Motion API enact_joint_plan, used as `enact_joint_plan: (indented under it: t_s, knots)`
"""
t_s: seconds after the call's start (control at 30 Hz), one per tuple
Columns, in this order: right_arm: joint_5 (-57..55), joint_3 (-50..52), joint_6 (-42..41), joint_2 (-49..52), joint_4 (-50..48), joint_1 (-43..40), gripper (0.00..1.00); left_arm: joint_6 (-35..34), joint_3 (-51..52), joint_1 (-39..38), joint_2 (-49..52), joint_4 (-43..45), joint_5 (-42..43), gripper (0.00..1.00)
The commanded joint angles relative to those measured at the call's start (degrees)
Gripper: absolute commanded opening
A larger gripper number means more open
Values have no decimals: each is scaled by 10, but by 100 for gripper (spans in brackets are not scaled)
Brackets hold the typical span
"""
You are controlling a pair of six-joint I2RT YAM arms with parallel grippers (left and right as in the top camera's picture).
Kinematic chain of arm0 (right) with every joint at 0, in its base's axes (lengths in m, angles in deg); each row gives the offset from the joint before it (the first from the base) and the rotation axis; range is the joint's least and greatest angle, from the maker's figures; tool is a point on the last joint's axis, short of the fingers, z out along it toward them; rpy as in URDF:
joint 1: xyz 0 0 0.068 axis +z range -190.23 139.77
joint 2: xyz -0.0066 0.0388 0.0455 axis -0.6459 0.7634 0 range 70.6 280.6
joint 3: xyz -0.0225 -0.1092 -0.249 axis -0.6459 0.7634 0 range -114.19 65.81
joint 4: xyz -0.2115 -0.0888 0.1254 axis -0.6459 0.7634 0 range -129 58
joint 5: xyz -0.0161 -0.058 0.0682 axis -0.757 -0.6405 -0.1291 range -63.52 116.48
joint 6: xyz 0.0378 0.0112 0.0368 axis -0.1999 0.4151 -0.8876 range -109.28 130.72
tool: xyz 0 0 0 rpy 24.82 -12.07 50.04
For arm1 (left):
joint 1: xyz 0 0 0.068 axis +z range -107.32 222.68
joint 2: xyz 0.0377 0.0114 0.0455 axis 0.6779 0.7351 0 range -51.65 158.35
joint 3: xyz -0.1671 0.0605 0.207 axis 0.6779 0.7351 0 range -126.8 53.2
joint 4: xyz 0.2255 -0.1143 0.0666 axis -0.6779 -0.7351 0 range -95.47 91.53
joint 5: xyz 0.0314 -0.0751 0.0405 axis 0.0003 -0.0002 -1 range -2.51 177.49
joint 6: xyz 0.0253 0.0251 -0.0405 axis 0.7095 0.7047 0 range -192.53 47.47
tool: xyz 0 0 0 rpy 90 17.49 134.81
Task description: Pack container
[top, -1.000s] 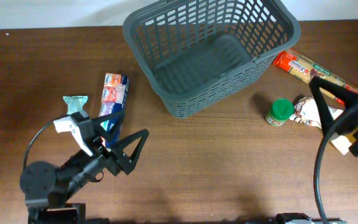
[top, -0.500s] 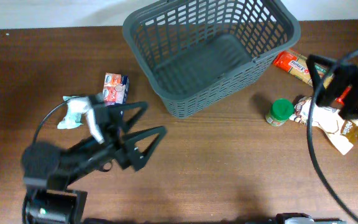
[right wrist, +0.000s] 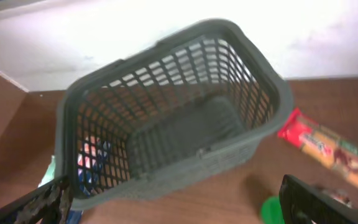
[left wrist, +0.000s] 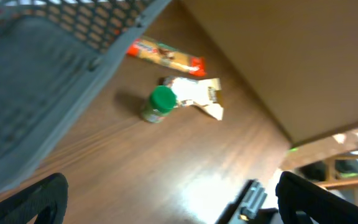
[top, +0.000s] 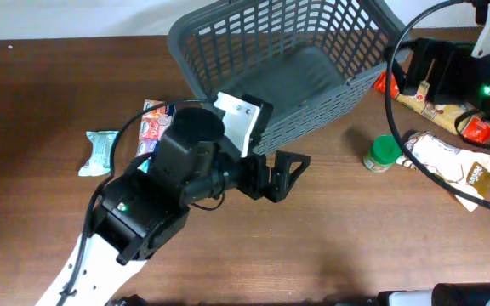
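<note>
The container (top: 228, 51), a large dark grey lattice basket, stands at the far middle of the table; nothing shows inside it. My left gripper (top: 281, 172) hovers open and empty just in front of its near wall, pointing right. My right gripper (top: 408, 72) is open and empty beside its right end, facing it. The left wrist view shows the container (left wrist: 36, 93) at the left and open fingers (left wrist: 39, 199) at the bottom corners. In the right wrist view the container (right wrist: 272, 81) fills the middle, between wide-apart fingertips (right wrist: 325, 202).
Right of the basket lie a long red and yellow packet (top: 436, 100), a green-capped jar (top: 383, 153) and a white and brown pouch (top: 441, 161). To its left sit a blue and red packet (top: 150, 127), partly under my left arm, and a teal packet (top: 99, 151).
My left arm has swung right and away from me, toward the basket's near wall. My right arm has moved from the near right up past the packets to the basket's right end.
</note>
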Motion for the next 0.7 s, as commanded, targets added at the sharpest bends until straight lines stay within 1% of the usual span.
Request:
enact_joint_plan:
  t_s: [0.0,0.1,0.2,0.3,0.47,0.67]
  knots:
    - [64,-16,86,12,-17,4,99,20,-12,-14,26,-33,-49,99]
    - [62,-16,93,25,-30,4,99,20,-12,-32,50,-68,-48,99]
    - [57,-16,107,36,-44,0,99,20,-12,-57,70,-82,-48,99]
    - [57,-16,106,45,-66,-16,99,29,-12,-78,82,-80,-49,100]
    - [59,-16,106,57,-90,-55,99,33,-12,-79,82,-72,-49,99]
    - [119,-16,106,73,-89,-110,99,33,-12,-79,82,-53,-49,99]
